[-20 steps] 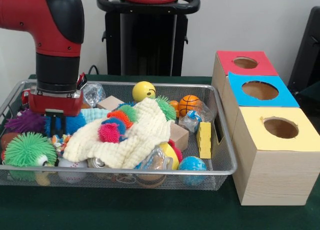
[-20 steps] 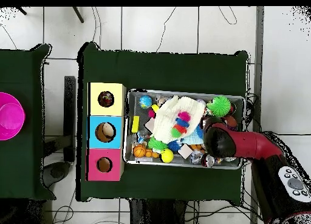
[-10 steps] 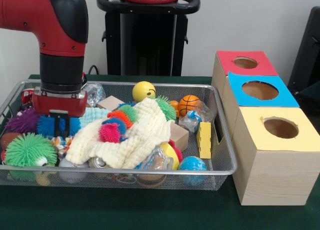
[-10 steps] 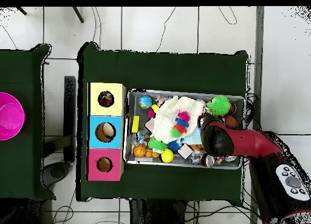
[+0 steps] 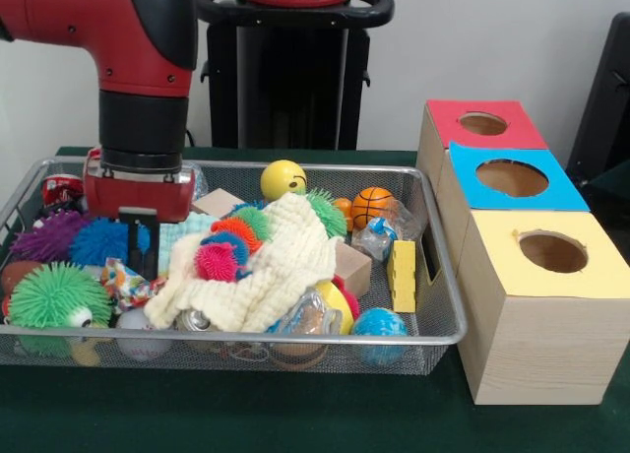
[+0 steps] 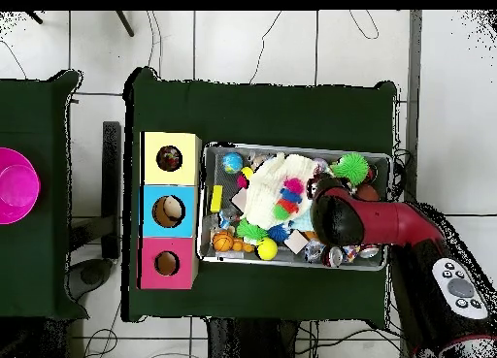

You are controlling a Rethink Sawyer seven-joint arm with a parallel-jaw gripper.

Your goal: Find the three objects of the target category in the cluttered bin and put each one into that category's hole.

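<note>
The wire mesh bin (image 5: 439,320) is full of toys; it also shows in the overhead view (image 6: 291,147). One small spotted cloth piece (image 5: 125,282) lies at the bin's front left, between the green spiky ball and the cream waffle cloth (image 5: 271,266). My gripper (image 5: 140,258) hangs low in the bin just behind and above this piece, at the cream cloth's left edge. In the overhead view the arm's head (image 6: 330,213) hides the gripper. The hole (image 5: 552,251) in the yellow-topped box is at the front right; it also shows in the overhead view (image 6: 169,159). Other spotted pieces are hidden.
A green spiky ball (image 5: 54,295), a purple one (image 5: 44,238) and a blue one (image 5: 96,241) crowd the bin's left end. A yellow ball (image 5: 283,179), a small basketball (image 5: 373,205) and a yellow sponge block (image 5: 402,276) lie further right. Blue-topped (image 5: 512,177) and red-topped (image 5: 482,124) boxes stand behind the yellow one.
The arm has moved to the right in the front view, from over the blue spiky ball toward the cream cloth's left edge, staying low in the bin. The spotted piece now shows more.
</note>
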